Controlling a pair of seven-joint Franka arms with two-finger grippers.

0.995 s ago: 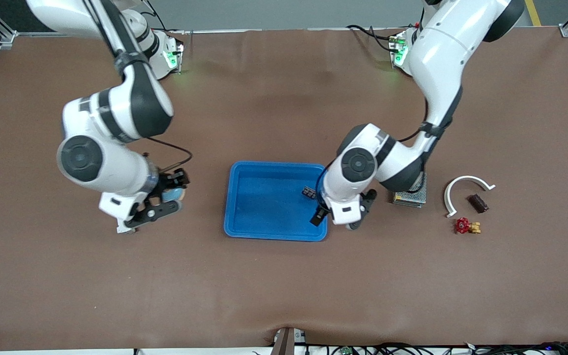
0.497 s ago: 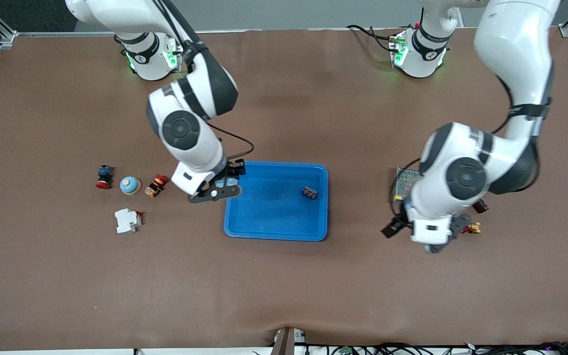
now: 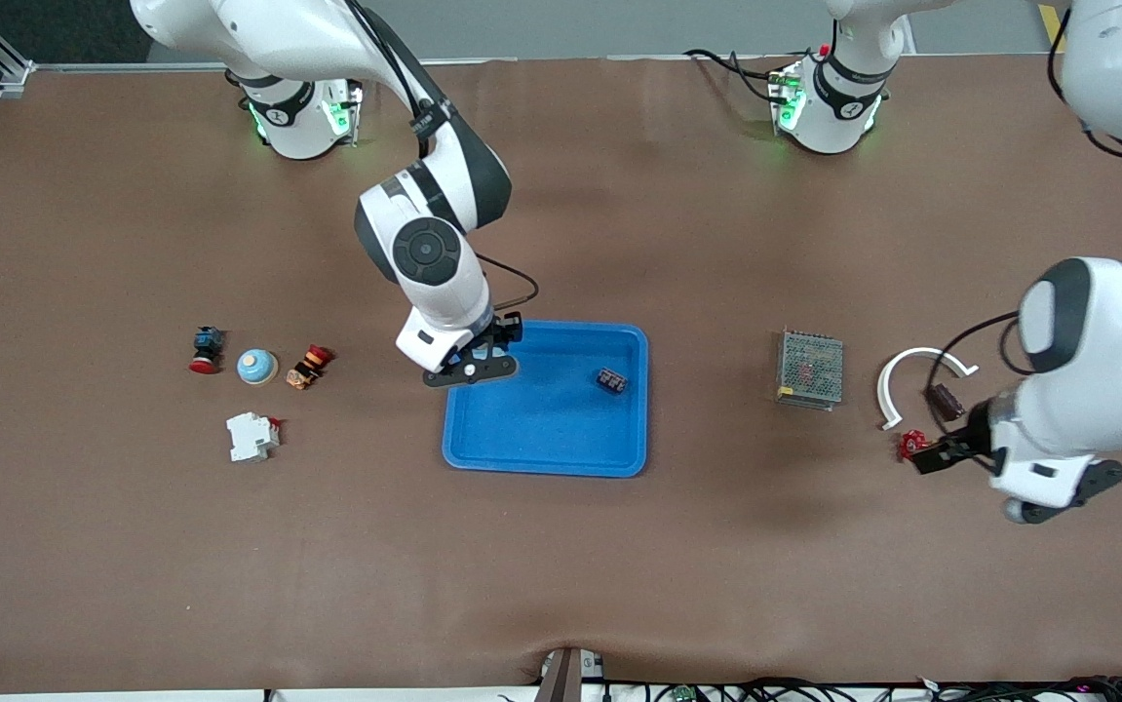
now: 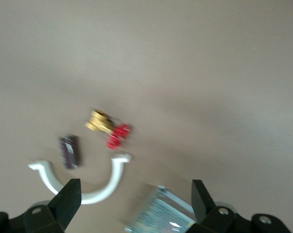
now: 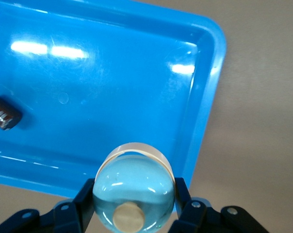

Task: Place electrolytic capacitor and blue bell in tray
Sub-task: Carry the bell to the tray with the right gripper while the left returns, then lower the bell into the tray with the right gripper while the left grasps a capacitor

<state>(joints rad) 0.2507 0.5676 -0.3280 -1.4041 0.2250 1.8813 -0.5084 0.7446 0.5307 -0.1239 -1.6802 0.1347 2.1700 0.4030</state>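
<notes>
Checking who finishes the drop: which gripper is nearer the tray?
Right. The right gripper, shut on the blue bell, is over the tray corner. The left gripper, open, hangs over the red valve at the left arm's end.

Both arms have glossy white link shells with dark grey to black joint bands and round dark grey joint caps, and each round white base carries a green indicator light with black cables running to it. A thin black cable loops along the outside of each forearm to the wrist. The right hand (image 3: 475, 368) and the left hand (image 3: 933, 455) are black, with a flat body plate showing small round screw heads and two short, tapered black fingers (image 4: 68, 200) on each.
</notes>
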